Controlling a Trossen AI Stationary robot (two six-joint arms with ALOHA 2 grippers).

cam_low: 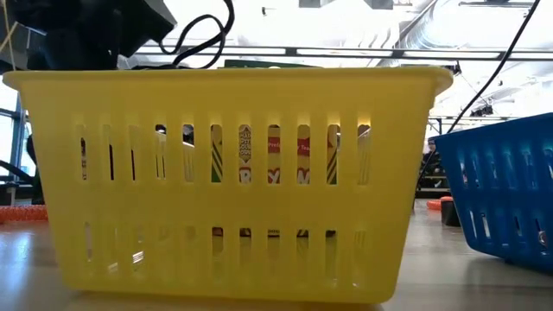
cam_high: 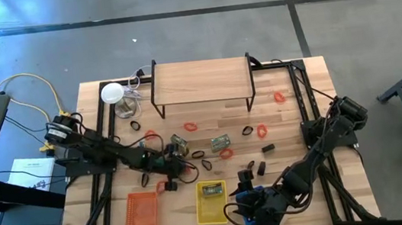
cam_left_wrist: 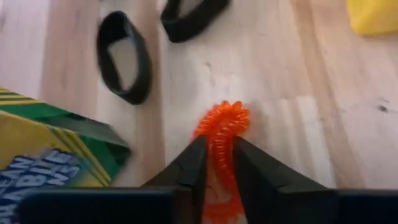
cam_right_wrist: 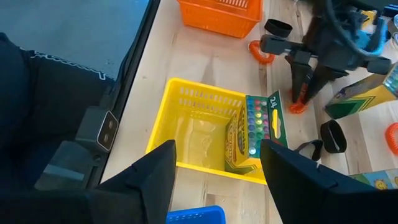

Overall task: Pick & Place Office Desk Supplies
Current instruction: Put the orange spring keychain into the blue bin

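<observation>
Left gripper (cam_left_wrist: 216, 163): low on the bench (cam_high: 295, 128), toward 7 o'clock of centre in the high view. Jaws narrow, pinching an orange coiled band (cam_left_wrist: 222, 130) that rests on the wood; the coil's round end sticks out past the fingertips. Grip looks set for lifting.

Right gripper (cam_right_wrist: 216, 163): poised above the yellow basket (cam_right_wrist: 186, 140) at 6 o'clock. Jaws wide, nothing between them; likely waiting.

Yellow basket contents: one crayon box (cam_right_wrist: 255, 127) standing on edge against a wall.

Orange basket (cam_high: 141, 212): at 7 o'clock, just beside the yellow one; probable home for the coil, judged by colour.

Blue basket (cam_low: 510, 194): near the bench's front edge, beside the yellow basket.

Loose stock: black bands (cam_left_wrist: 123, 65) just past the held coil; second crayon box (cam_left_wrist: 50, 155) beside the left gripper; further orange coils (cam_high: 191, 125) and black bands scattered across mid-bench.

Wooden riser shelf (cam_high: 201, 80): at 12 o'clock, top bare.
</observation>
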